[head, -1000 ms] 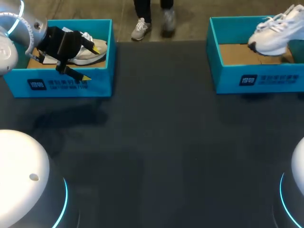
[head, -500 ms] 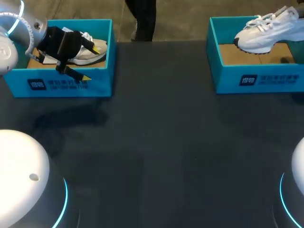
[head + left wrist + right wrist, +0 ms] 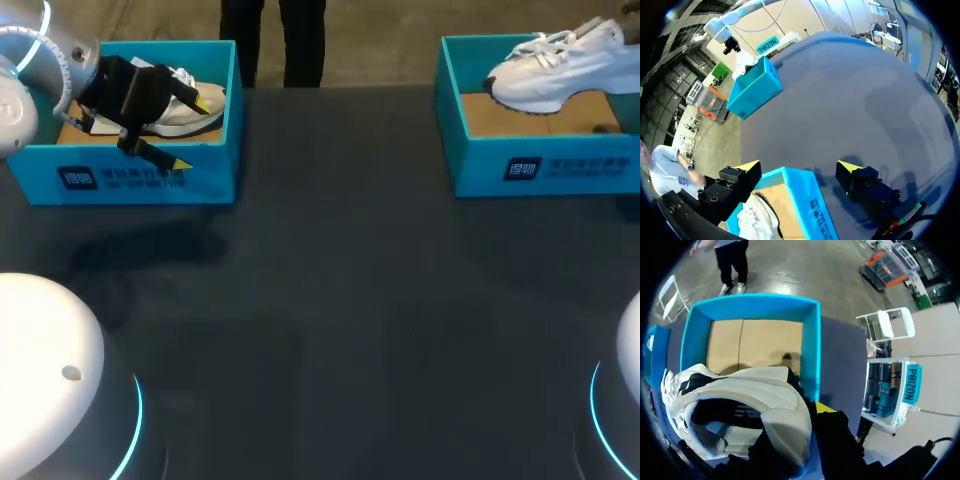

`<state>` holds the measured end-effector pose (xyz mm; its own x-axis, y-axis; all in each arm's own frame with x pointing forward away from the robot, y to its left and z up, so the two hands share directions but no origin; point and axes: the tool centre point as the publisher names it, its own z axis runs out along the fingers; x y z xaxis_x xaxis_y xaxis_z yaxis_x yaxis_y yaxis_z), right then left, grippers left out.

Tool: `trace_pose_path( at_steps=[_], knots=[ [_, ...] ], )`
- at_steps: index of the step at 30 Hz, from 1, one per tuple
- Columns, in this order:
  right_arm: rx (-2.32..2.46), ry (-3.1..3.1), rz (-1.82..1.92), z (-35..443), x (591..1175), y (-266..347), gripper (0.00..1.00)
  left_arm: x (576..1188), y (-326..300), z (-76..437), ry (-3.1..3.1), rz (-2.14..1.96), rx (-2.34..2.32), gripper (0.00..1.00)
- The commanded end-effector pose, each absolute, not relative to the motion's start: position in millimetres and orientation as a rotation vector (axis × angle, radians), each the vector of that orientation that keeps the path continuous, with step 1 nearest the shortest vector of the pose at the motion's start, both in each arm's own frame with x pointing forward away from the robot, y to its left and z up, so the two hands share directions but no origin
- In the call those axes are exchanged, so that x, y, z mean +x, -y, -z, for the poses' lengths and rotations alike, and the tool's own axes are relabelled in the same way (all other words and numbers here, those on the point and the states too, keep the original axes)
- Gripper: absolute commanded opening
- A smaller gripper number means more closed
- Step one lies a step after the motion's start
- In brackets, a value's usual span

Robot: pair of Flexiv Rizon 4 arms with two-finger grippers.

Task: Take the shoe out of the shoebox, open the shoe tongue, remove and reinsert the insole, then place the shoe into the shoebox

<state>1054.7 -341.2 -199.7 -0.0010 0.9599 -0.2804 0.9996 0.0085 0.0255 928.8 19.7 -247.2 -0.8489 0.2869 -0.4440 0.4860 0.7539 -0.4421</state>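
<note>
On the dark grey surface, at about 10 o'clock, stands an open teal cardboard shoebox with a white sneaker lying on its brown floor. The left arm enters from 9 o'clock. The left gripper hangs over this box's near wall with its fingers spread wide. One yellow tip is inside the box just above the sneaker and the other is outside the wall over the surface, so the teal wall runs between them. The fingers hold nothing, and I cannot tell whether either one touches the wall. Between the two boxes, the middle of the surface lies bare. At about 2 o'clock, well apart from the first box, stands a second open teal cardboard shoebox. A second white lace-up sneaker hangs tilted above its brown floor, sole down. Its dark-tipped toe points toward 9 o'clock and its higher heel toward 3 o'clock, where it leaves the head view. The right gripper holds this sneaker by the heel end. In the right wrist view, one black finger with a yellow tip lies against the outside of the heel collar. The other finger is hidden behind the white upper, so the fingers pinch the collar between them. The shoe's dark opening faces the camera, with the box floor showing ahead of it.
</note>
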Motion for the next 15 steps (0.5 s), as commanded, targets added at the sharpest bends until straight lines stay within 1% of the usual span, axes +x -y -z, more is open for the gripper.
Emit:
trace_pose_path(
  at_steps=[1, 15],
  knots=[
    [2.080, -2.029, 0.280, 205, 1052, 340, 0.00, 928, -19, 247, -2.604, 0.789, 0.594, 1.00],
    [2.214, -1.856, 0.264, 239, 1042, 358, 0.00, 928, -19, 247, -2.604, 0.789, 0.594, 1.00]
  ],
)
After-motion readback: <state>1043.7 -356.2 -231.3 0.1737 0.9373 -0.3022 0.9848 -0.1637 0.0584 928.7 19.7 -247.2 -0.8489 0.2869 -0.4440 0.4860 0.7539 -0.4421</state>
